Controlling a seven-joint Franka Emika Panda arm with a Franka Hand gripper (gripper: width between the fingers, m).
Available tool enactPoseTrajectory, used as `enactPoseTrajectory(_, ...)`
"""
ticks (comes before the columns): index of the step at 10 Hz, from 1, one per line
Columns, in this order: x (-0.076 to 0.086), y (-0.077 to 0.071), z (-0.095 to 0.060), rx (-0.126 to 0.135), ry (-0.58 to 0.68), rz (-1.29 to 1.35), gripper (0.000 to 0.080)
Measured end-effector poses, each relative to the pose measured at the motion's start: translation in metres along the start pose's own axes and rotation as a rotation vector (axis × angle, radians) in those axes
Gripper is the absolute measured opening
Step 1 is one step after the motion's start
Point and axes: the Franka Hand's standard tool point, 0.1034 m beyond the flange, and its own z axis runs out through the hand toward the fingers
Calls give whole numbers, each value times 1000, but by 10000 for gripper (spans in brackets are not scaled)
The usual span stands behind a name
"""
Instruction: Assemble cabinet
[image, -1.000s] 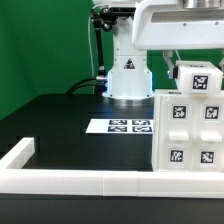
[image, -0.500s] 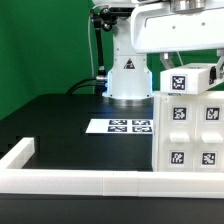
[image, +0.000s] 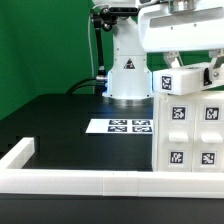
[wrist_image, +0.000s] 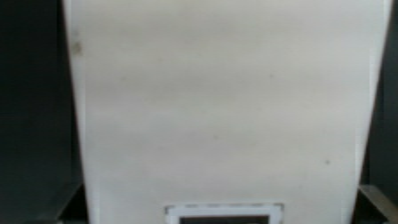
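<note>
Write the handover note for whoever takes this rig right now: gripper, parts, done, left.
Gripper: appears shut on the loose block, with the jaws on either side of it. A white face fills the wrist view.
Parts: the loose block sits tilted at the top of the cabinet body, at the exterior view's right. I cannot tell whether they touch. The marker board lies flat mid-table.
Done: the cabinet body stands as one block with a tag grid.
Left: probably level the loose block, seat it on the body, release.

White arm (image: 128, 62) and gripper (image: 190, 68), black cables (image: 99, 50)
</note>
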Motion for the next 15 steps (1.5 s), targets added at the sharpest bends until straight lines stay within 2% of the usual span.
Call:
enactPoseTrajectory(2,3,-5,0,65,14,271,547)
enactPoseTrajectory(6,3,-6,0,72,2,460,547)
enactPoseTrajectory(7,4,-7,0,93,-11,529,547)
enactPoseTrajectory(8,6,-8,1,128,-31,617,547)
enactPoseTrajectory(9,6,-7,1,138,-38,646,547)
enactPoseTrajectory(10,6,-8,0,142,-36,647,547)
enactPoseTrajectory(11,7,-8,1,142,-36,640,599)
enactPoseTrajectory(12,6,-8,1,141,-36,636,599)
enactPoseTrajectory(13,5,-7,1,135,-37,611,635)
enactPoseTrajectory(14,2,-5,-1,101,-51,533,645)
enactPoseTrajectory(15,0,-7,-7,91,-62,505,645)
